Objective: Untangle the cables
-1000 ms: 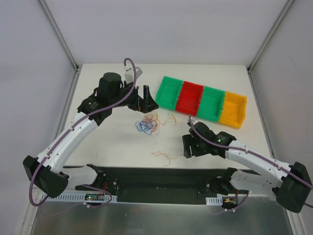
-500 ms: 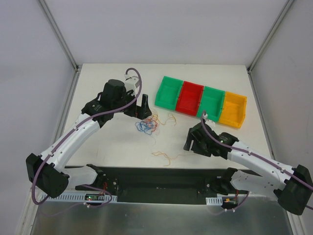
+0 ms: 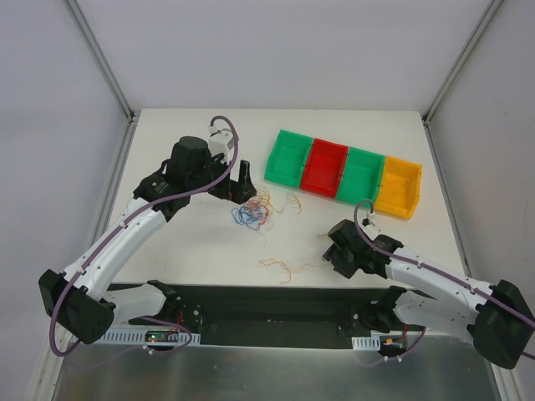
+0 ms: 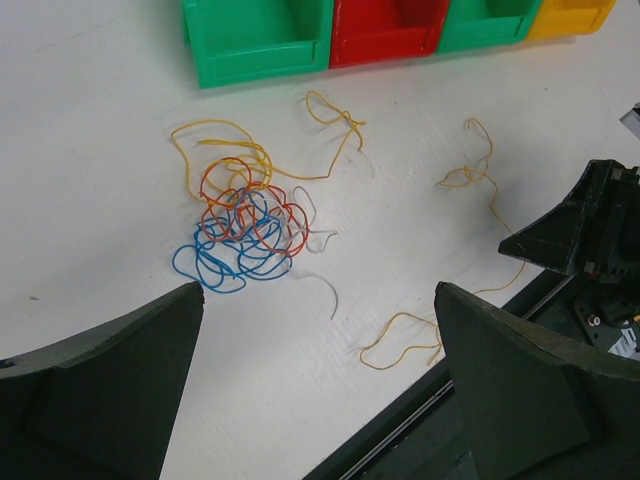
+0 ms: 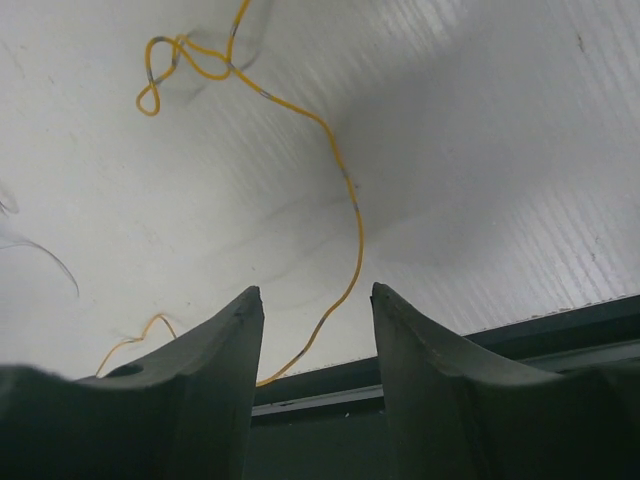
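The right gripper [image 5: 312, 300] hovers low over the table [image 5: 480, 150], fingers slightly apart, with a loose yellow strand [image 5: 346, 180] lying under the gap. The left gripper [image 4: 318, 300], spread wide, hangs above the knot of cables [image 4: 243, 225], near the green bin [image 4: 258, 35].

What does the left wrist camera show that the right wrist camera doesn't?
Only the left wrist view shows the blue, red and yellow tangle, the bins and the open left tool. Only the right wrist view shows the open right tool up close, its gap framing a yellow strand. Both show that loose strand and the white table.
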### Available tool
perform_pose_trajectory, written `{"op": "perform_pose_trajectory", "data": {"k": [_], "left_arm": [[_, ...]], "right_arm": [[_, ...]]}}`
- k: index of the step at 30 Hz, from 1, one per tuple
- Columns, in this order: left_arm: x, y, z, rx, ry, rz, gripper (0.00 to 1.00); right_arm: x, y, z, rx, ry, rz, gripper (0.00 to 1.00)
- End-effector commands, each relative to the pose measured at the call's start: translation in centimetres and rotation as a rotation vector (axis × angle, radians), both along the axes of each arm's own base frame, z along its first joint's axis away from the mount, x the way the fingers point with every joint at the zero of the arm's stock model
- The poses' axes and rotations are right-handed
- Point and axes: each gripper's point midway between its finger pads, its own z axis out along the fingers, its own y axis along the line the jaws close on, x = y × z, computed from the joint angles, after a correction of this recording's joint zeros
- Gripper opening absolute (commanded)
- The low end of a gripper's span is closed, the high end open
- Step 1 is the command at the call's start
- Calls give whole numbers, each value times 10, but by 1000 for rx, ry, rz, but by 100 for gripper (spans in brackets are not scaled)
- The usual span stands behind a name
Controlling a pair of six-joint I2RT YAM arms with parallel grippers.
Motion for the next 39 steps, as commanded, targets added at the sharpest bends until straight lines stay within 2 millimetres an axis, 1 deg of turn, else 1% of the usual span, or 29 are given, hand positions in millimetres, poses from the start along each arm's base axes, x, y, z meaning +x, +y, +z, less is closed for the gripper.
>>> {"op": "perform_pose_trajectory", "data": {"k": [1, 3, 4, 5, 6, 7, 9, 11, 12, 13, 14, 15, 16, 19, 22, 23, 24, 25, 26, 27, 28, 30, 33, 36, 39], "left_arm": [[4, 5, 7, 3, -44, 11, 99], [3, 5, 8, 2, -45, 9, 99], [3, 4, 8, 0, -44, 7, 99], [3, 4, 8, -1, -43, 8, 99], [3, 4, 7, 0, -40, 6, 99], [3, 4, 8, -2, -43, 8, 99], [3, 5, 7, 2, -44, 13, 99], [3, 6, 7, 3, -45, 14, 99], [3, 6, 9, 2, -49, 15, 99], [3, 6, 8, 3, -49, 15, 99], [3, 6, 10, 1, -53, 15, 99], [2, 6, 9, 0, -51, 12, 99], [2, 6, 9, -1, -49, 12, 99], [2, 7, 10, -2, -55, 18, 99], [0, 6, 10, -10, -53, 14, 99], [1, 5, 9, -11, -51, 11, 99], [0, 5, 10, -13, -51, 11, 99], [0, 5, 9, -15, -48, 9, 99], [0, 4, 9, -17, -51, 5, 99], [0, 4, 8, -18, -48, 5, 99], [-1, 3, 9, -23, -48, 4, 99], [-2, 2, 8, -27, -44, -1, 99], [-2, 1, 6, -28, -40, -3, 99], [-4, -4, 3, -42, -33, -19, 99], [-8, -13, 2, -67, -9, -54, 99]], "right_arm": [[11, 9, 1, 61, -17, -84, 47], [12, 15, 2, 84, -16, -77, 42], [13, 17, 1, 92, -19, -76, 34], [16, 18, 3, 95, -29, -73, 23], [19, 18, 6, 91, -50, -66, 9], [24, 18, 13, 86, -78, -48, 1], [39, 17, 38, 54, -174, 36, 1], [52, 17, 72, 18, -279, 155, 1], [58, 18, 90, -5, -339, 246, 1], [64, 13, 109, -43, -404, 302, 1], [69, 5, 126, -88, -446, 313, 1], [74, -9, 144, -153, -493, 308, 1], [78, -24, 158, -216, -530, 299, 1], [91, -58, 198, -326, -619, 244, 1], [105, -90, 236, -400, -681, 152, 1], [112, -103, 254, -427, -710, 115, 1], [118, -107, 261, -449, -721, 107, 1], [125, -120, 281, -471, -754, 55, 1], [131, -126, 289, -495, -763, 35, 1], [138, -139, 307, -519, -791, -20, 1], [144, -149, 319, -549, -805, -60, 0], [158, -165, 334, -596, -823, -130, 1], [176, -180, 344, -623, -840, -203, 1], [194, -191, 350, -622, -895, -265, 1], [204, -204, 351, -611, -936, -338, 1]]}}
